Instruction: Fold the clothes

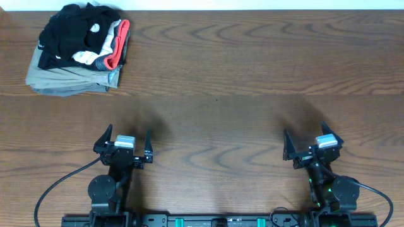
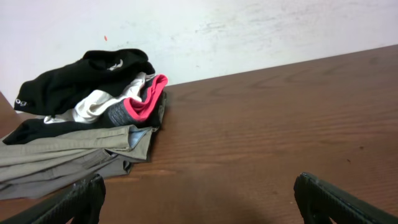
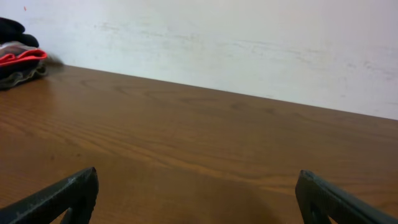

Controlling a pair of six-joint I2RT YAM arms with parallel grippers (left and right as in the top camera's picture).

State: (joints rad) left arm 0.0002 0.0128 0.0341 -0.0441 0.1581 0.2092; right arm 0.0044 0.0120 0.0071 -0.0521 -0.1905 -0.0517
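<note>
Looking down from overhead, we find the black top [image 1: 72,28] crumpled on a small stack of garments at the far left corner of the desk [image 1: 221,75], close to its back edge. It lies bunched rather than flat, with a small white print showing on its upper side, and it covers the left part of the stack. Under it we see a white garment [image 1: 85,58], a red-trimmed garment [image 1: 120,44] whose bright edge curves along the stack's right side, and at the bottom a khaki garment [image 1: 63,81] that spreads widest. Both arms sit at the near edge of the desk, well apart from the stack and from each other. The left fingers [image 2: 336,200] stand spread wide and hold nothing; from the left wrist we see bare wood in the gap and the stack beyond, off to the left. The right fingers [image 3: 336,200] are likewise spread wide and hold nothing, pointing across bare wood toward a pale wall [image 3: 217,37], with just the end of the stack showing at the far left of that view.
</note>
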